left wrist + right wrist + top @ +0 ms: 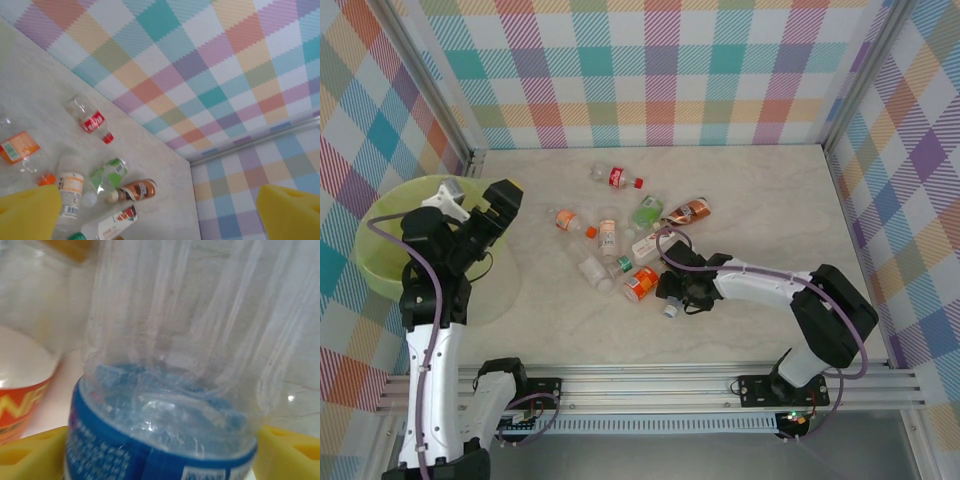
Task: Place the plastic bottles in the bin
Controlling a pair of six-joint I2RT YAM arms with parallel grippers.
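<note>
Right gripper (161, 454) sits low on the table (760, 200), closing around a blue-labelled bottle (165, 440) that lies on its side. One yellow pad (27, 457) stands to the left of the bottle and the other stands to the right. The bottle's clear ribbed body runs away from the camera. Just beside it, to the left in the wrist view, lies an orange-labelled bottle (17, 400).

From above, this gripper is at the near edge of the loose cluster of plastic bottles (608, 237) spread over the middle of the table. Farther back lie a green-labelled one (647, 210) and a brown one (690, 210) close together. A red-labelled bottle with a red cap (615, 178) lies apart, nearest the back wall.

Left gripper (503, 203) hangs above the right-hand rim of the bin (375, 240), jaws spread wide with nothing between them. Its yellow fingers (27, 212) stand at the two lower corners of its wrist view, which looks out over the bottles toward the checked wall (210, 60).

The bin stands at the left edge of the table, well apart from the cluster
</note>
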